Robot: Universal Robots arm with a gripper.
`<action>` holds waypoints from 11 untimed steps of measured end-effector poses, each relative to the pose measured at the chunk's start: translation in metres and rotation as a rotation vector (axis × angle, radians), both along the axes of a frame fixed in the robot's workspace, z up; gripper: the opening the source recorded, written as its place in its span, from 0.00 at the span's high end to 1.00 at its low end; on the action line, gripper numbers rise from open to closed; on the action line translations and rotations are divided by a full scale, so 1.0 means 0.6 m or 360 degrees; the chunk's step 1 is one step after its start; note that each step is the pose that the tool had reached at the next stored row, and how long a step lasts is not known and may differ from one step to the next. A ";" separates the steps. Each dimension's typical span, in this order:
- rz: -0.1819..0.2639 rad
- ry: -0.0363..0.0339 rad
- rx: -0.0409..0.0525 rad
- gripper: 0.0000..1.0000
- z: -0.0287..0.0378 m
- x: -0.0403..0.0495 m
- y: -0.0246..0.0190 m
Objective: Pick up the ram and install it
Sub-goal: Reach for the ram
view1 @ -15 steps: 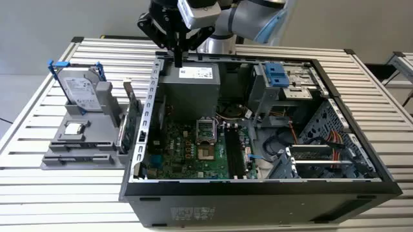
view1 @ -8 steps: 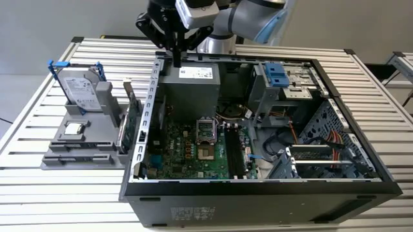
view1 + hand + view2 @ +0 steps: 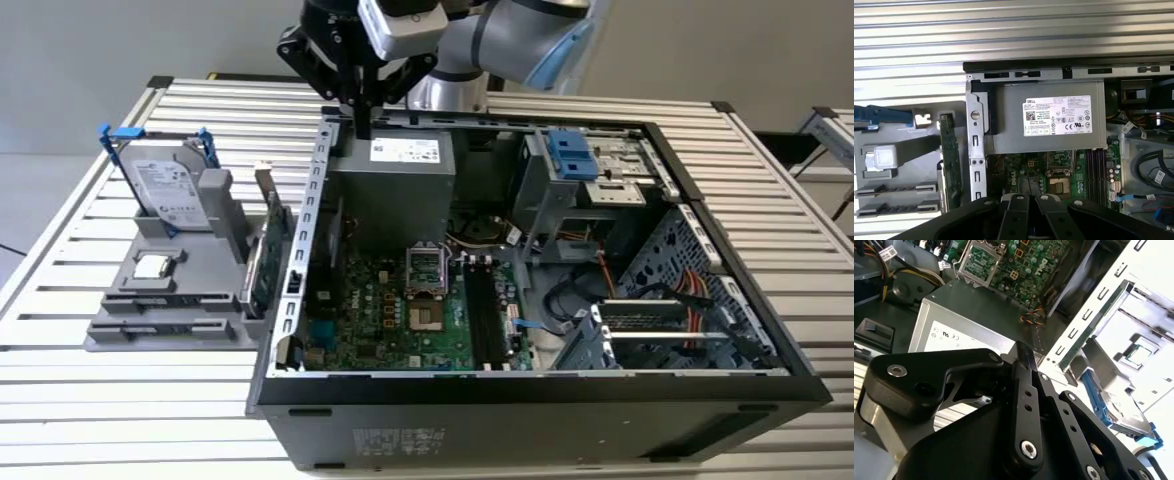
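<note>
Overall light: bright and even, falling from above the power supply [image 3: 390, 180].
Table [image 3: 134, 400]: the pale slats around the power supply glare almost white in the exterior view. In the first wrist view they carry thin dark shadow lines.
Power supply top: evenly lit grey, and its white label [image 3: 1058, 116] is bright.
Motherboard [image 3: 400, 300]: it lies below the power supply in the shade of the case, and is dimmer.
Case wall [image 3: 1094, 305]: beside the power supply it is bleached to white in the second wrist view.
Gripper [image 3: 1024, 355]: a black mass close to the lens, soft, with small glints on its screws.
Edges: straight slats behind the power supply bow slightly in the first wrist view.
</note>
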State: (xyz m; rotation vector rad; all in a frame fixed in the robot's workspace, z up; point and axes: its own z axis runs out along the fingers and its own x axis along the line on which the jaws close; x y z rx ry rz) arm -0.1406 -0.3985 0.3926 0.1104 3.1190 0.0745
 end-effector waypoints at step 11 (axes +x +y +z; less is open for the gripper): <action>0.0000 0.0000 0.0000 1.00 0.000 -0.007 0.0001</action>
